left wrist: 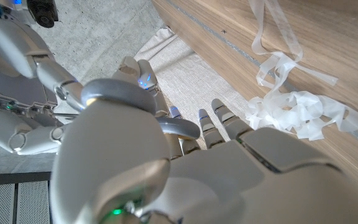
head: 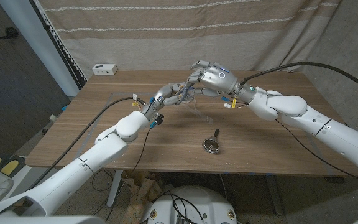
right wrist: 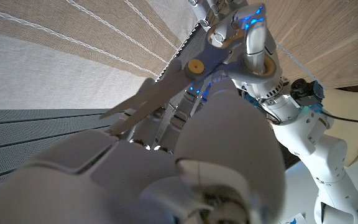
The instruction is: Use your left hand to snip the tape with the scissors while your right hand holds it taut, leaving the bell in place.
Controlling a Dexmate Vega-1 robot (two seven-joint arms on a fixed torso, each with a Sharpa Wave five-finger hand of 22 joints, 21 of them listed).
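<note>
Right wrist view: scissors (right wrist: 166, 87) open, blades pointing toward curtain (right wrist: 55, 43).

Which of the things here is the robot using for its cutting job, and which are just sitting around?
For the job:
scissors, held in the left hand
clear tape, near the right hand
bell, which must stay where it is

Just lying about:
small white box at the table's far edge
</note>
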